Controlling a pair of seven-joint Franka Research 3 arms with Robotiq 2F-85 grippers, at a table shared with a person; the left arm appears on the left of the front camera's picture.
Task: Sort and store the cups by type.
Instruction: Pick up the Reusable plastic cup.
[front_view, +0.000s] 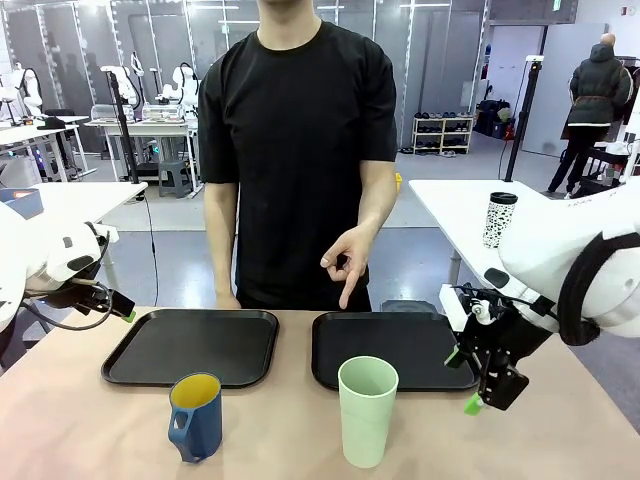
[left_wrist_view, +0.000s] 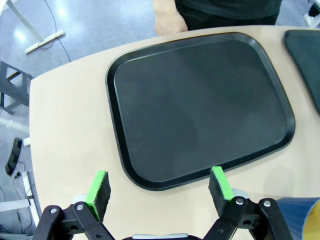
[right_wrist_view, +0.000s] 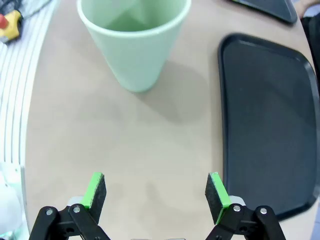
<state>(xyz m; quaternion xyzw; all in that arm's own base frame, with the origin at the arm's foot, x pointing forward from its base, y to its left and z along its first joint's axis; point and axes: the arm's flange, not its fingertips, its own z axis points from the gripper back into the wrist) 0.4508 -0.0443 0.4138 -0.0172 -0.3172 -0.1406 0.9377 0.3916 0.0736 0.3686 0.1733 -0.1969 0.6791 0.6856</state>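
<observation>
Tan tabletop (front_view: 90, 420) was shared with a person standing at the far side. Pale green tumbler (front_view: 367, 410): stood upright before the right tray (front_view: 400, 345), ahead of the right gripper (right_wrist_view: 155, 182) and apart from its jaws, which were spread wide and empty. Dark blue mug (front_view: 196, 415): stood upright before the left tray (front_view: 190, 345), outside the left gripper (left_wrist_view: 159, 180), whose jaws were held open and empty, that tray's rim seen between them. Person's hand (front_view: 345, 262) was pointed downward above the right tray.
</observation>
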